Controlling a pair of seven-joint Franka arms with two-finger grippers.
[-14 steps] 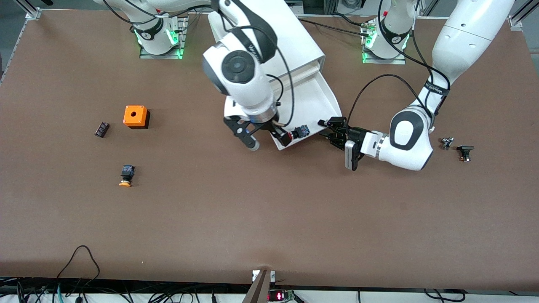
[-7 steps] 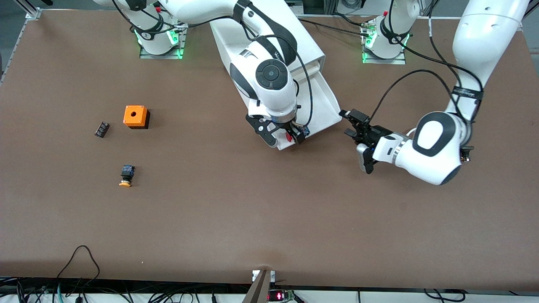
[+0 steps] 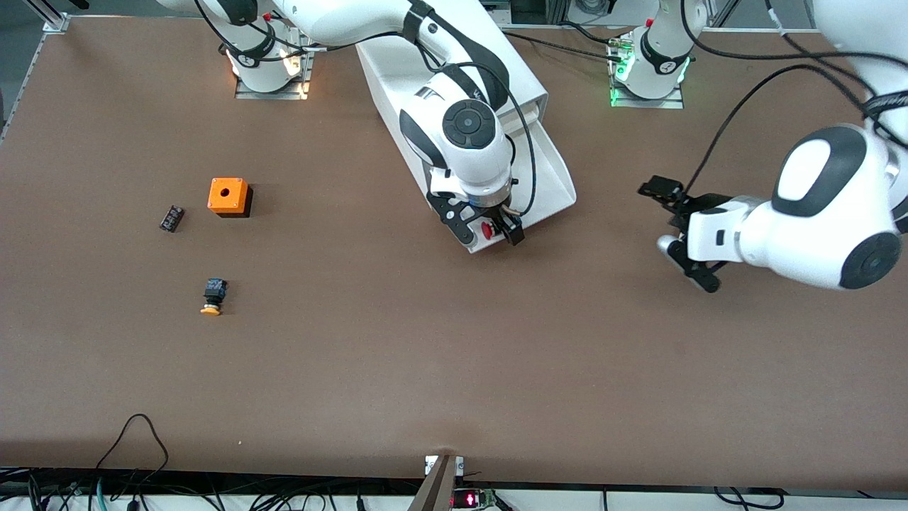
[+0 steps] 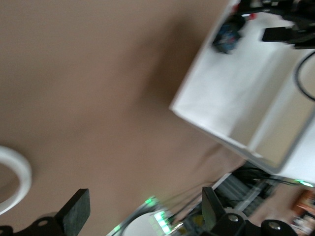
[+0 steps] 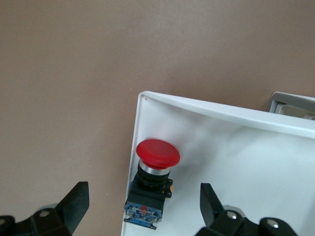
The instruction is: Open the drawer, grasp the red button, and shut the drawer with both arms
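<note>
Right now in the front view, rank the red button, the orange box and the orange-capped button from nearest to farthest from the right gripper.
1. The red button, in the open drawer, directly under the right gripper, between its open jaws.
2. The orange box, toward the right arm's end of the table.
3. The orange-capped button, nearer the front camera than the box, slightly farther from the gripper.

surface: brown table [image 3: 454, 369] | on it: white cabinet [image 3: 397, 67] between the arm bases | orange box with a hole [image 3: 228, 196], small black part [image 3: 171, 217] and orange-capped button [image 3: 213, 296] toward the right arm's end, the button nearest the front camera
</note>
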